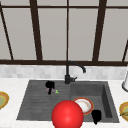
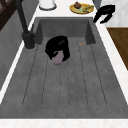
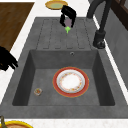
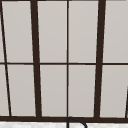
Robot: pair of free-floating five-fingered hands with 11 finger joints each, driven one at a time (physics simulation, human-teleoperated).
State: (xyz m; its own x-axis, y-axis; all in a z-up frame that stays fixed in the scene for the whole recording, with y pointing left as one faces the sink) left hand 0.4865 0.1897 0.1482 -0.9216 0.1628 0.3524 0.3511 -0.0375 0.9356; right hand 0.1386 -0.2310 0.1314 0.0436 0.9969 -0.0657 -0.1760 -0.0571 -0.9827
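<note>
My left hand (image 1: 50, 86) hangs over the ribbed drainboard (image 1: 35, 102), just left of the faucet. Its fingers are curled round a small pale purple vegetable (image 2: 57, 59) with a green tip (image 3: 67, 30) that points right, toward the basin. In the right side view the same hand (image 3: 68, 15) sits at the far end of the drainboard. My right hand (image 1: 96, 116) floats at the front rim of the basin with relaxed fingers that hold nothing; it appears as a hand (image 2: 105, 13) over the counter edge in the left side view. A red-rimmed white plate (image 3: 71, 82) lies flat in the basin.
A black faucet (image 1: 68, 75) stands behind the sink's middle. A large red sphere (image 1: 67, 115) sits at the sink's front edge. A small round bit (image 3: 38, 91) lies in the basin. Yellow plates (image 1: 2, 100) (image 1: 124, 111) rest on both counters, and a white container (image 2: 47, 3) stands at the right.
</note>
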